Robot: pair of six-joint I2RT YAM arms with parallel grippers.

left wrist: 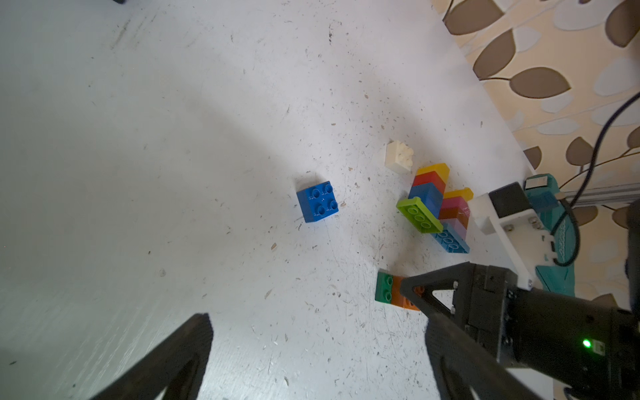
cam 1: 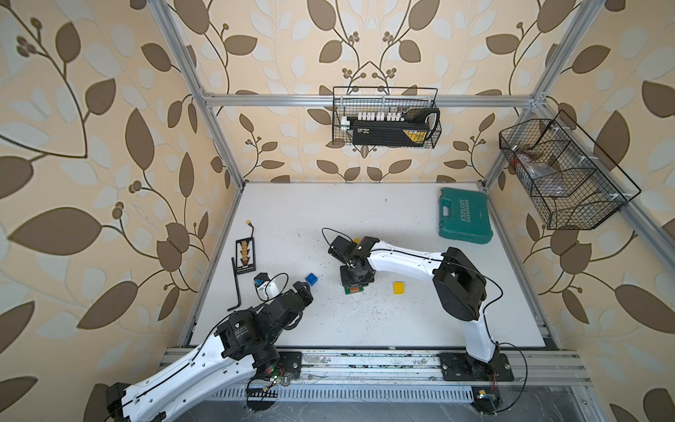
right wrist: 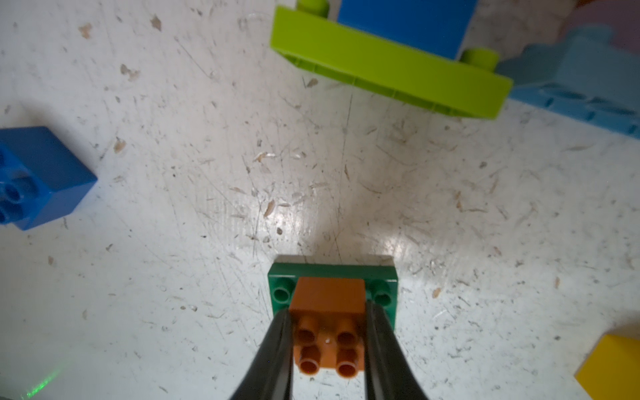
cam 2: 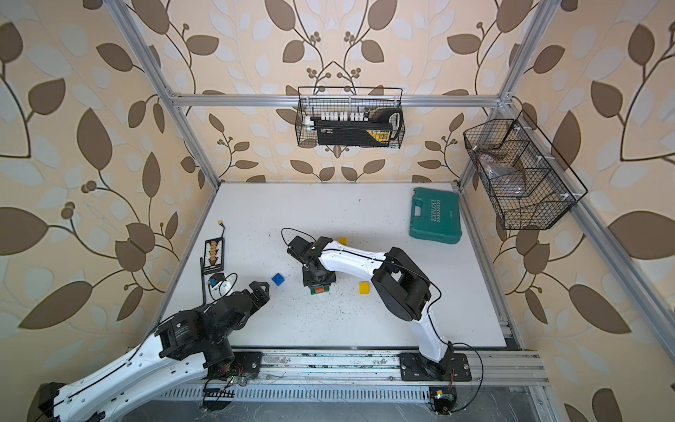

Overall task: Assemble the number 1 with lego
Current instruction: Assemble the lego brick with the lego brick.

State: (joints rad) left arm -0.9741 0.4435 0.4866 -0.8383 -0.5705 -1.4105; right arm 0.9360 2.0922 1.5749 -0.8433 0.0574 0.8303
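My right gripper (right wrist: 327,310) is shut on a brown square brick (right wrist: 329,294) that sits on a green brick (right wrist: 332,270) on the white table; in both top views it covers that pair (cam 1: 353,290) (cam 2: 320,290). A blue square brick (cam 1: 311,278) (left wrist: 318,201) lies loose just ahead of my left gripper (left wrist: 317,322) (cam 1: 305,288), whose jaws stand wide apart and empty. A yellow brick (cam 1: 399,287) lies to the right. In the left wrist view a joined stack of yellow, red and blue bricks (left wrist: 429,187) lies with a lime long brick (left wrist: 419,214), a light blue long brick (left wrist: 450,240) and a white brick (left wrist: 399,156).
A teal tool case (cam 1: 465,215) lies at the back right of the table. Left of the table lie a black board with connectors (cam 1: 244,255), a hex key (cam 1: 235,285) and a small white device (cam 1: 263,284). Wire baskets (cam 1: 385,117) hang on the walls.
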